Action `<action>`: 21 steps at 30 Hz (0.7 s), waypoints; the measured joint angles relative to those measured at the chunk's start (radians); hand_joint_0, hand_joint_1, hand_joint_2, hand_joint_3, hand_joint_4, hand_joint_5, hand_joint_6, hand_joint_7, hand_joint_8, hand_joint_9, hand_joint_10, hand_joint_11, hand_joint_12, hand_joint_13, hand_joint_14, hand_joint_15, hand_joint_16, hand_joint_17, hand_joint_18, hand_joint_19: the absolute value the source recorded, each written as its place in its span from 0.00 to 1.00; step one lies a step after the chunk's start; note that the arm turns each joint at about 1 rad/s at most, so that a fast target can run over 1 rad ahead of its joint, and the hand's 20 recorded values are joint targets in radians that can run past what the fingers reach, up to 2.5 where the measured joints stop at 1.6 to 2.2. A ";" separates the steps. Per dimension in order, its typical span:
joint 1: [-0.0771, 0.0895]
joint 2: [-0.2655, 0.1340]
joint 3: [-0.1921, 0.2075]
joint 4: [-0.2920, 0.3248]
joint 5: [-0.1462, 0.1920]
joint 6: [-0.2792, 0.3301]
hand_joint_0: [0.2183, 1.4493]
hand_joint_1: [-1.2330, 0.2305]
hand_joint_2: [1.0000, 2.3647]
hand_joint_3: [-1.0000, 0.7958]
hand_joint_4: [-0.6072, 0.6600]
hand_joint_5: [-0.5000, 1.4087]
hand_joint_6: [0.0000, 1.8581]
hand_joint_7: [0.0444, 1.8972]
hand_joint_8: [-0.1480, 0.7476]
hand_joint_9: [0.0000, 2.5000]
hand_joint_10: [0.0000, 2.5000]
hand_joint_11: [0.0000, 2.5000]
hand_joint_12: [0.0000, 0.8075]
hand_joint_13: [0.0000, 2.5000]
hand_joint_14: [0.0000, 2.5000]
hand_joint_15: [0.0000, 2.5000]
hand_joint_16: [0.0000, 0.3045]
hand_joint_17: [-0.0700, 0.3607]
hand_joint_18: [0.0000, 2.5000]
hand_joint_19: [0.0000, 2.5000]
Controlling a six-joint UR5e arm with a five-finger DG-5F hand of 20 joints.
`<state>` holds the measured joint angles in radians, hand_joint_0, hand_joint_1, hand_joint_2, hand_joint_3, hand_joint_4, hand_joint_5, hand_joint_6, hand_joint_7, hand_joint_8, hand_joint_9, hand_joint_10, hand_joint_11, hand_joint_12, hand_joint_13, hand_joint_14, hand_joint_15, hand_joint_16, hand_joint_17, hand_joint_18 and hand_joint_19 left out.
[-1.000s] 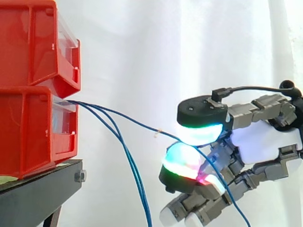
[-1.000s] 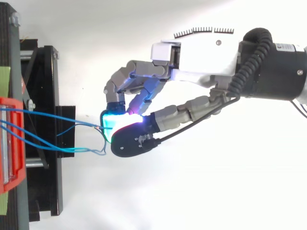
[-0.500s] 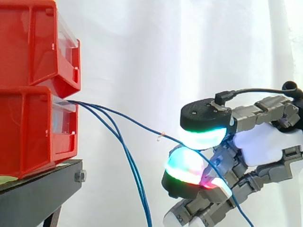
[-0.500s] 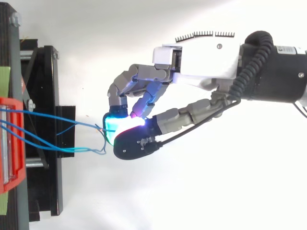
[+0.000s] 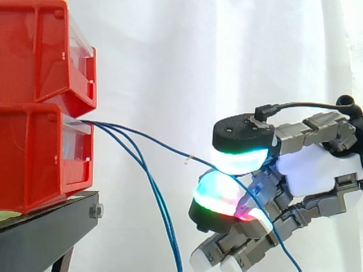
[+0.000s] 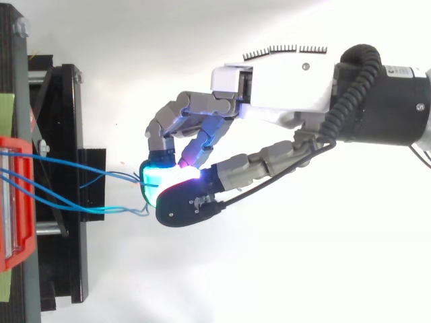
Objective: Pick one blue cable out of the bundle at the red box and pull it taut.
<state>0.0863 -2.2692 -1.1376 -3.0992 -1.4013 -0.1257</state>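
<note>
Presently: hand (image 6: 283,84), fingers (image 5: 241,161) curled, glowing pads pinching one blue cable (image 5: 164,145). The cable runs from the lower red box (image 5: 39,153) rightward and downward to the pinch, slightly bowed; the box lies left of the fingers. Other cables (image 5: 166,221) hang slack between. Tautening likely calls for a pull straight away from the box.

side view: red bins (image 5: 34,141) cut by left + top edges, black stand (image 5: 39,232) by bottom-left corner. loose blue cables (image 5: 161,209) run off bottom edge, ends unseen. hand (image 5: 317,167) cut at bottom + right edges. blue cable (image 5: 164,148) in its pinch: exact contact spot lost in glow btwn pads (image 5: 241,161). top view: cable origins past left edge; arm (image 6: 390,101) cut at right.
</note>
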 measured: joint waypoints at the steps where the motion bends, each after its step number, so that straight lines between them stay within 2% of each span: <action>1: 0.000 0.000 0.000 0.000 0.001 0.000 0.32 0.35 0.02 0.56 0.59 0.18 0.45 0.47 0.57 0.39 0.00 0.43 0.46 0.14 0.00 0.06 0.17 0.44 0.14 0.07; 21: 0.000 0.000 -0.003 0.001 0.002 0.000 0.32 0.35 0.02 0.56 0.57 0.18 0.45 0.47 0.57 0.38 0.01 0.42 0.46 0.14 0.00 0.06 0.17 0.44 0.15 0.07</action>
<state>0.0862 -2.2690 -1.1404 -3.0986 -1.3990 -0.1258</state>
